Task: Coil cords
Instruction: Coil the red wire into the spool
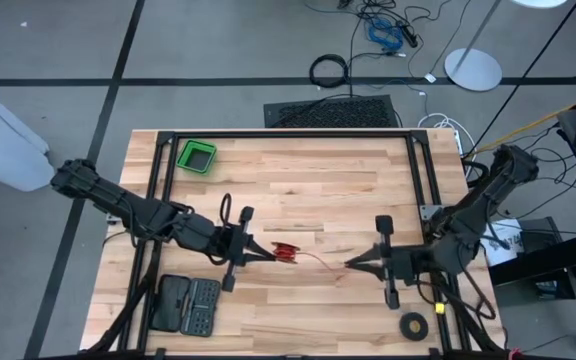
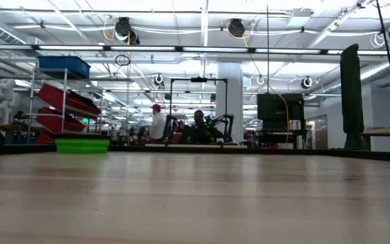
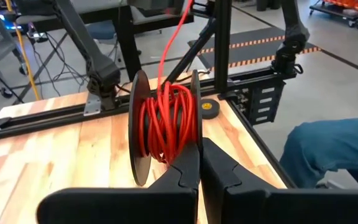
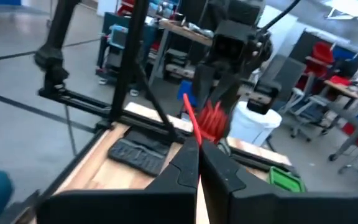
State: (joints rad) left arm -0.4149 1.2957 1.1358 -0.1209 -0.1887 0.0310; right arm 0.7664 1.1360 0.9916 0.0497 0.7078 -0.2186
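Red cord is what I'm working with: most of it sits wound on a small dark spool (image 3: 163, 127) that my left gripper (image 1: 251, 252) has pinched by the rim, jaws clenched on it, held near the middle of the table (image 1: 318, 180) toward its front edge. From the spool a single free strand of the cord (image 1: 318, 260) runs across to my right gripper (image 1: 360, 263), whose fingers are clamped shut on the strand's far end; the two grippers face each other, well apart, with the strand stretched between them. I'd judge the coiling well along, since the winding on the spool looks thick in the left wrist view, yet the length spanning the two grippers remains to be taken up, and the turns look loose and uneven, so some tidying may be needed. A green bin (image 1: 197, 156) stands near the back left corner, a black case (image 1: 188, 305) at the front left, and a tape ring (image 1: 414, 324) near the front right corner.
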